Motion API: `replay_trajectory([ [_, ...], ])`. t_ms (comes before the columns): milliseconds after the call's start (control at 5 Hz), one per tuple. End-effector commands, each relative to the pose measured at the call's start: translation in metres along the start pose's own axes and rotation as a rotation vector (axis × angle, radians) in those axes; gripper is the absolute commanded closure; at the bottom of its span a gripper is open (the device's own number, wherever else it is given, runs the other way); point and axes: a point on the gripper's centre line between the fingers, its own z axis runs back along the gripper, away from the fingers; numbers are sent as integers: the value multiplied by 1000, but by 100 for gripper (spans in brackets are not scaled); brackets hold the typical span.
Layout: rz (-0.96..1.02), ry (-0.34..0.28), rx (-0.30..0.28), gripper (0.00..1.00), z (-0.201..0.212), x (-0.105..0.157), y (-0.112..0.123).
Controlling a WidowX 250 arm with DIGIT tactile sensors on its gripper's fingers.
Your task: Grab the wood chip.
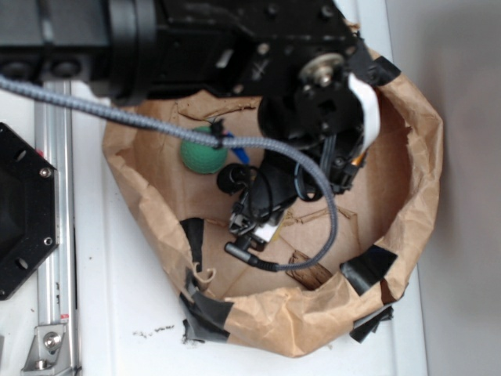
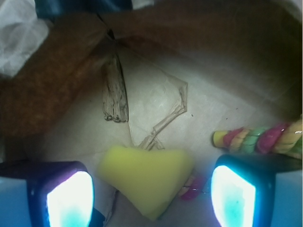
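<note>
Wrist view: one dark brown, grainy wood chip (image 2: 115,90) lies on the brown paper liner (image 2: 222,101), beyond one yellow wedge-shaped sponge (image 2: 147,182) that sits between the spread fingers of the gripper (image 2: 151,198), which grips nothing. One multicoloured twisted rope (image 2: 260,138) lies right. Exterior view alone shows one green ball (image 1: 203,154) and the white tabletop (image 1: 125,313); there the chip shows beside the grey cable. No legible writing.

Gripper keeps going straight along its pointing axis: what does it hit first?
Likely the yellow sponge, sitting between the open fingers, not the wood chip, which lies farther ahead and left. Depth is unclear.
</note>
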Motion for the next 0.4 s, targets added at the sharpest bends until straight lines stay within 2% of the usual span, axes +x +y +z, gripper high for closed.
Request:
replay_trajectory([
  [0,-53,-20,70,0,-17,12,-9],
  [200,-73,-42,44,0,-27,20,-12],
])
